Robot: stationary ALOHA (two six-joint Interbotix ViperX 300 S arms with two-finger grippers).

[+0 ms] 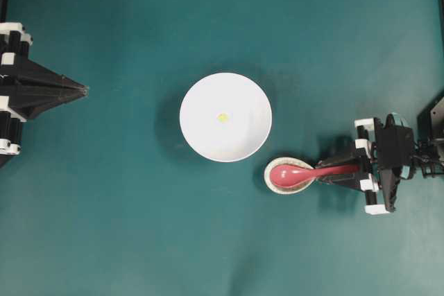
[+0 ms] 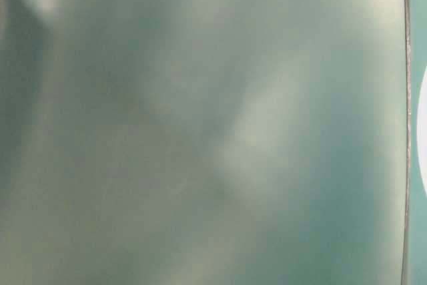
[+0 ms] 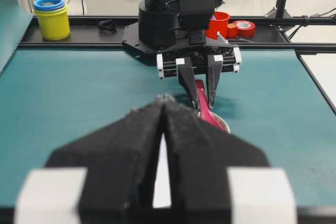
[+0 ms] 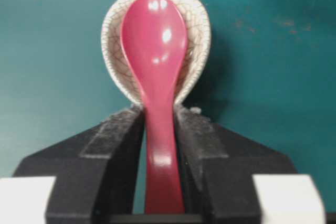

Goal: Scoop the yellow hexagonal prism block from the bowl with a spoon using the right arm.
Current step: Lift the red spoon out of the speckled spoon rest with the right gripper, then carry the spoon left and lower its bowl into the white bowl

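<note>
The white bowl [image 1: 208, 138] sits mid-table with the tiny yellow hexagonal prism block [image 1: 223, 117] inside, near its middle. The pink-red spoon [image 1: 291, 173] lies with its scoop in a small speckled cream dish [image 1: 272, 180] to the bowl's lower right. My right gripper [image 1: 320, 170] is shut on the spoon's handle; in the right wrist view the fingers [image 4: 118, 129] press both sides of the handle, and the spoon's scoop [image 4: 155, 40] rests in the dish [image 4: 112, 45]. My left gripper [image 1: 84, 90] is shut and empty at the far left, pointing at the bowl.
In the left wrist view, stacked yellow and blue cups [image 3: 51, 17], a red cup [image 3: 219, 23] and a tape roll [image 3: 244, 26] stand on the black rail behind the right arm. The table-level view is a teal blur.
</note>
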